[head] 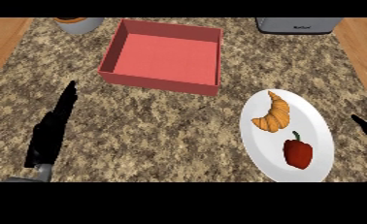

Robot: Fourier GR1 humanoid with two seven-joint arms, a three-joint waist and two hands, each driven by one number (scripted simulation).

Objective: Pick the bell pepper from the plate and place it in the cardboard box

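Note:
A red bell pepper (297, 153) with a green stem lies on the lower part of a white plate (254, 140) at the right. A croissant (274, 113) rests on the same plate, above the pepper. The red open box (162, 56) stands at the upper middle, with nothing inside it. My left hand (50, 133) is at the lower left, fingers straight and pointing up, far from the plate. Only the fingertips of my right hand (358, 120) show at the right edge, just beside the plate's rim.
A grey pot (79, 24) with an orange rim stands at the top left. A silver toaster (298, 24) sits at the top right. Wooden strips border the granite counter (165, 126) on both sides.

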